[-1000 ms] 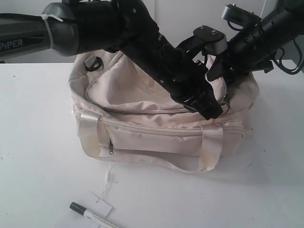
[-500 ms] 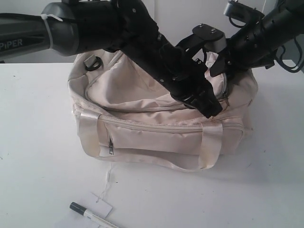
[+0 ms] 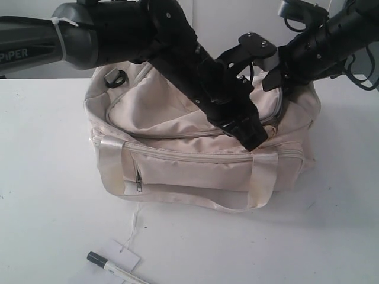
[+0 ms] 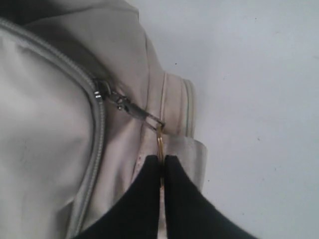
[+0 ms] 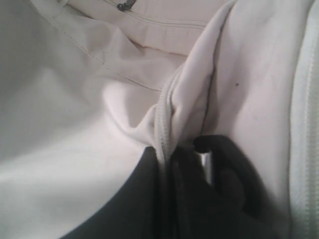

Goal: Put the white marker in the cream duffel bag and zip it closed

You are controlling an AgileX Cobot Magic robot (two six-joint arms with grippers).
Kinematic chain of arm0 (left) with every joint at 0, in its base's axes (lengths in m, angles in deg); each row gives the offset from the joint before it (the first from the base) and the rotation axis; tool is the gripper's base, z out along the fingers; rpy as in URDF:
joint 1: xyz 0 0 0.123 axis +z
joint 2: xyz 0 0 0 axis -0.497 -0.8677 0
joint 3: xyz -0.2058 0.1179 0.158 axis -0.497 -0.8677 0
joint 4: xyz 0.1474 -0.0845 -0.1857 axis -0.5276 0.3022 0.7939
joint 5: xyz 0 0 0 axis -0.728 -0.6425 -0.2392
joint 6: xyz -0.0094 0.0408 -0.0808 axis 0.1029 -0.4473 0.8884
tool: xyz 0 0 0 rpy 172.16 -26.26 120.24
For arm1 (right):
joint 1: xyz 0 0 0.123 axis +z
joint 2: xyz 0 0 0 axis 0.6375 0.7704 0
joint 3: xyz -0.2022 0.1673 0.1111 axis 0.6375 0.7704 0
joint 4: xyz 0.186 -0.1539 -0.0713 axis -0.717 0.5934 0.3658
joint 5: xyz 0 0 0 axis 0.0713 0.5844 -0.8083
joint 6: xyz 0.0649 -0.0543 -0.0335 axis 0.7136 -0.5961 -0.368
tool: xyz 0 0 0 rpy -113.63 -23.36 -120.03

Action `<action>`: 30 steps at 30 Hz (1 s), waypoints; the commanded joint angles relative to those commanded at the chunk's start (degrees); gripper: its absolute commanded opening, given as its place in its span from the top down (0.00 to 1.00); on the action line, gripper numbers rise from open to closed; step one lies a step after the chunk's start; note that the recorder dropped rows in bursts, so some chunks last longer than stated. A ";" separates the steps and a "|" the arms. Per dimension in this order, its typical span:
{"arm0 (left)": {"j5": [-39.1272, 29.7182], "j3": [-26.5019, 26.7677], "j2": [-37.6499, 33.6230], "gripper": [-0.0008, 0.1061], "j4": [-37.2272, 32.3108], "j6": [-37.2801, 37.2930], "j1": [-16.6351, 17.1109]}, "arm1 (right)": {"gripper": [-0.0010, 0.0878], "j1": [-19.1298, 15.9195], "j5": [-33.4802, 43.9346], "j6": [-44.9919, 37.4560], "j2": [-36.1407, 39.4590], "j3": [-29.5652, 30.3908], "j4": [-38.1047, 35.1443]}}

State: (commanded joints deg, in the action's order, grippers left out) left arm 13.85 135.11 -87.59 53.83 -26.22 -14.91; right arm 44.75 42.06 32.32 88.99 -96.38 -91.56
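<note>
Cream in colour, the duffel bag [image 3: 177, 165] sits on the white table [image 3: 47, 177], the left gripper [image 4: 160, 164] pinched on its brass zip-pull ring [image 4: 159, 142] toward three o'clock, the right gripper [image 5: 167, 152] clamping a fold of its zipper edge near one o'clock, while the white marker [image 3: 115, 270] lies at the bag's seven o'clock.

Bag [image 3: 177, 160] is set on table [image 3: 47, 177], mid-rear in ext. view. Marker [image 3: 115, 269] is laid on table in front of bag, left of centre, at near edge, well apart from bag. Tag [image 3: 124, 254] is laid just behind marker; string [image 3: 135, 228] is run from tag back to bag's front. L gripper [image 4: 160, 162] is set over bag's right end, w/ zip pull [image 4: 159, 142] pinched in it. R gripper [image 5: 167, 154] is placed at bag's right rear, w/ a fold of bag clamped in it.
</note>
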 joint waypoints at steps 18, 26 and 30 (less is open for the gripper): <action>-5.45 0.00 0.00 0.99 -13.15 0.00 0.00 | 0.99 -1.24 0.73 0.76 0.00 0.00 0.00; -9.51 0.00 0.00 0.99 -21.06 0.10 0.00 | 0.99 -1.24 0.88 0.76 0.00 0.00 0.00; -9.11 0.00 0.55 0.99 -20.43 5.22 0.00 | 0.99 -1.24 0.91 0.76 0.10 0.00 0.00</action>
State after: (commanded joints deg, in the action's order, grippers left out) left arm 4.74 135.11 -87.04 33.40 -21.00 -14.91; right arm 43.51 42.97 33.07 89.09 -96.38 -91.56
